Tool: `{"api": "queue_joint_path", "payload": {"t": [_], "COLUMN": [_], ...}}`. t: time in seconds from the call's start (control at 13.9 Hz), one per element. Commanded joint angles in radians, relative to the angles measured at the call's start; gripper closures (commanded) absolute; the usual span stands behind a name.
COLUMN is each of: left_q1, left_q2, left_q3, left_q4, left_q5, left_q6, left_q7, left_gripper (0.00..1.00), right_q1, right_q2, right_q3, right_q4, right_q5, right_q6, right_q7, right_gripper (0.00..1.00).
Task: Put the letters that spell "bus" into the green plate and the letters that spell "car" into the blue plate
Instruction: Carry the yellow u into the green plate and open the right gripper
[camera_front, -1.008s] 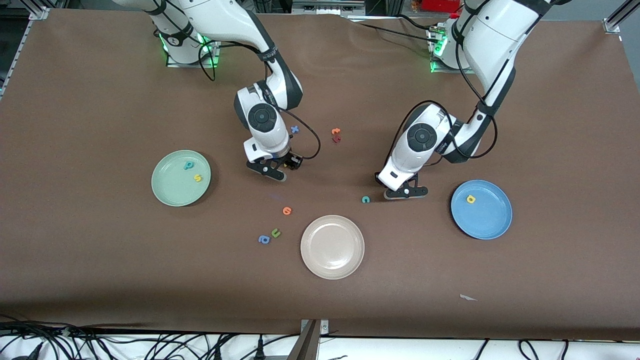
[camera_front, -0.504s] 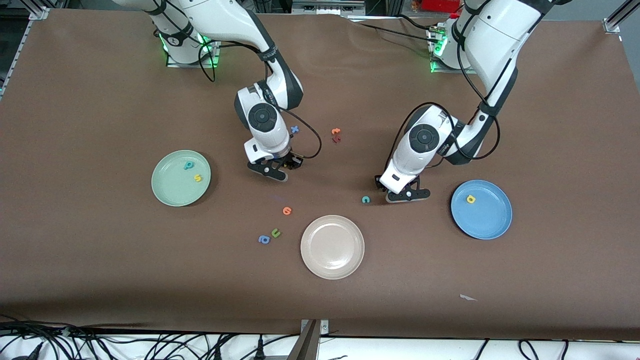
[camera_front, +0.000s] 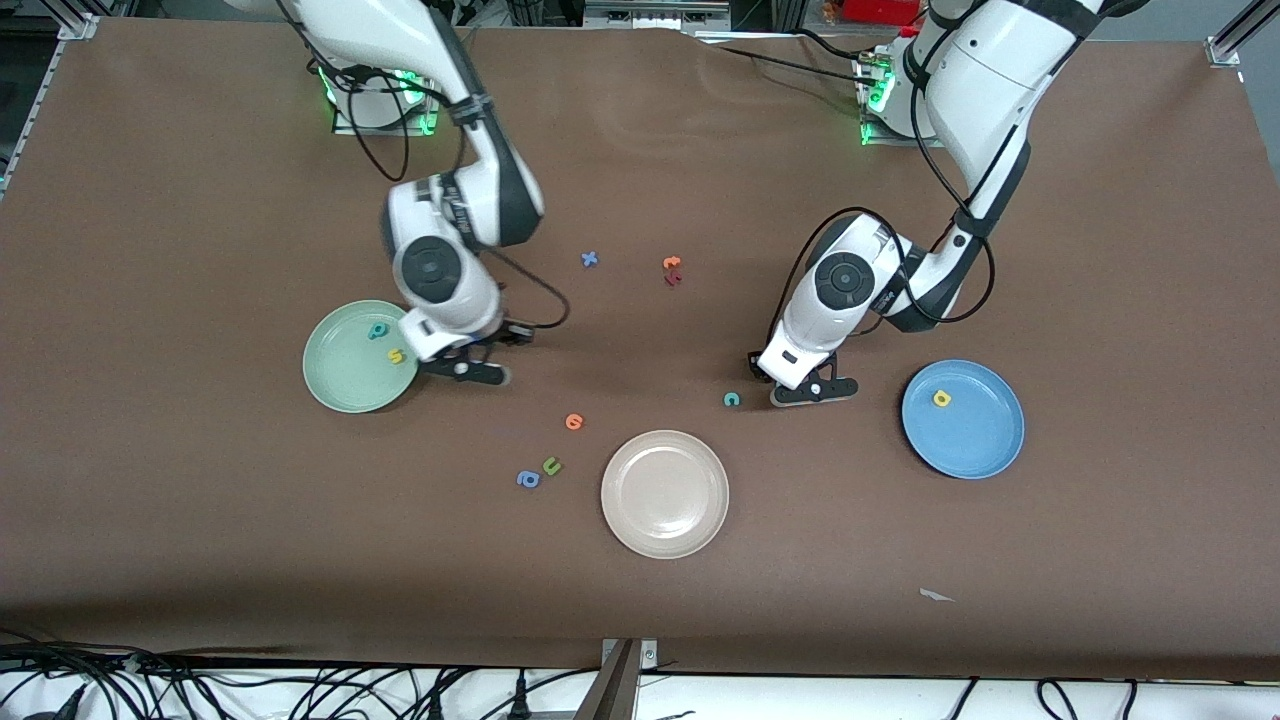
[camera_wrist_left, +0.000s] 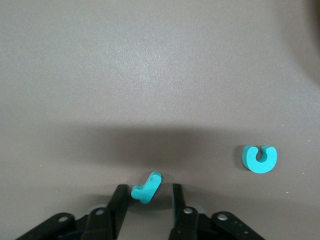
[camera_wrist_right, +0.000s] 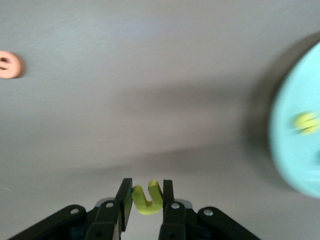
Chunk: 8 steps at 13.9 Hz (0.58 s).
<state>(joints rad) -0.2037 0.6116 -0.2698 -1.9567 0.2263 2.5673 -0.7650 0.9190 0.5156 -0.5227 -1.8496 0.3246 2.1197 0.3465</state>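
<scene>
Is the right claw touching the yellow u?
Touching. The right wrist view shows the right claw with both fingers pressed against the yellow u.

Even overhead light, soft shadows under arms. Mild sheen on table. Right wrist view motion-blurred: green plate smeared. Left wrist view sharp, broad shadow band.

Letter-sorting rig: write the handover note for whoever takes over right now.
Right gripper: shut on the yellow u, over the table beside the green plate.
Left gripper: open, low at the table, teal r between its jaws, not clamped.
Done: teal b and yellow s in the green plate; yellow a in the blue plate.
Left: drop the u in the green plate; move the r and the teal c, on the table beside the left gripper, to the blue plate.
</scene>
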Motion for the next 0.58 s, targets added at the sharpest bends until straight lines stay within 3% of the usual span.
{"api": "queue_joint_path", "payload": {"t": [0.0,0.22,0.5], "left_q1": [-0.010,-0.009,-0.008], "left_q2": [0.036,0.043,0.045], "left_q3": [0.006,0.004,0.006], "left_q4": [0.045,0.050,0.045], "left_q5": [0.044,0.062,0.064], "left_q6": [0.001,0.001,0.001], "left_q7": [-0.030,-0.033,-0.036], "left_gripper": [0.61,0.62,0.70], "right_q1": [0.000,-0.015,-0.115], "right_q2": [-0.074,-0.083,-0.051], "right_q3": [-0.121,-0.227,-0.229], "right_q4": [-0.078,-0.172,-0.241], "right_q5": [0.021,0.075,0.096], "right_q6": [-0.067,-0.050,0.022], "right_q7": [-0.246,-0.485,-0.621], "right_gripper": [0.86,0.85,0.81]}}
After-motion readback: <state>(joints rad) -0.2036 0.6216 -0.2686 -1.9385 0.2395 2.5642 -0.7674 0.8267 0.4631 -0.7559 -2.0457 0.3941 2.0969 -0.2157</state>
